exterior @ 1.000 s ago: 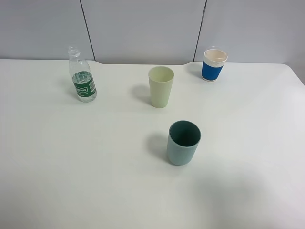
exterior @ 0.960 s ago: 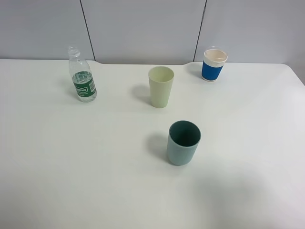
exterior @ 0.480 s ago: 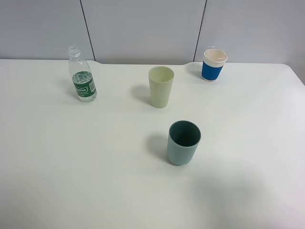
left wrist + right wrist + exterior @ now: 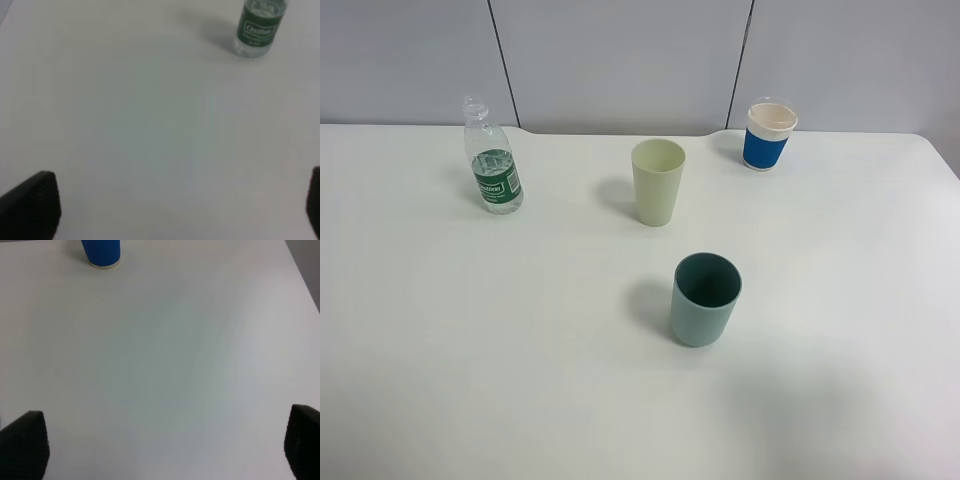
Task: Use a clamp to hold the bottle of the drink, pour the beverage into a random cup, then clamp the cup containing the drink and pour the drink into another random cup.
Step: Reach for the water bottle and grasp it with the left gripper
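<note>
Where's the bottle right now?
In the exterior high view the bottle stands upright at the far left of the table, near its back edge, left of the pale yellow-green tumbler and well apart from it.

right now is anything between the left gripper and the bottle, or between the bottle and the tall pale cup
Nothing visible. In the left wrist view only bare table lies between the open left gripper and the bottle. From above, the stretch from bottle to pale tumbler is bare too.
</note>
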Robot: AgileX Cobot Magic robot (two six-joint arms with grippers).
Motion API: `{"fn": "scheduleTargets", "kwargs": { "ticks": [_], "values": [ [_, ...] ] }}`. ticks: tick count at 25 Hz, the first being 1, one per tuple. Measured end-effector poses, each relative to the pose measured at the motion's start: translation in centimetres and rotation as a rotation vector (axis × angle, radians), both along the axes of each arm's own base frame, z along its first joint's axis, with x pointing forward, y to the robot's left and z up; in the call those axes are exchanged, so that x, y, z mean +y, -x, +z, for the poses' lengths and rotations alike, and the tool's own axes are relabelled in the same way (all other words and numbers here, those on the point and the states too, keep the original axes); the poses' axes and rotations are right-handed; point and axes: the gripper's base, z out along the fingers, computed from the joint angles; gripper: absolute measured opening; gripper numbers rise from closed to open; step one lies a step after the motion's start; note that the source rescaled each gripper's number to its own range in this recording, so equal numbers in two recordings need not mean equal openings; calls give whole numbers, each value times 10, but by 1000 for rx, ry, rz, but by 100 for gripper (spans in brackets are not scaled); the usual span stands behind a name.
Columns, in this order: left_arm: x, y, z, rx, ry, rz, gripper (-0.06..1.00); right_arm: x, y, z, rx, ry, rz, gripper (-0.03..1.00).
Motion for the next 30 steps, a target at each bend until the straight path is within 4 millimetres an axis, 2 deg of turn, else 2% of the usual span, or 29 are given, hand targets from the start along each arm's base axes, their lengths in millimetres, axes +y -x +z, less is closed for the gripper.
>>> {"fn": "scheduleTargets", "kwargs": {
  "ticks": [30],
  "values": [
    [0,0,0,0,0,0,100,0,0,0,0,0,0,83]
  ]
}}
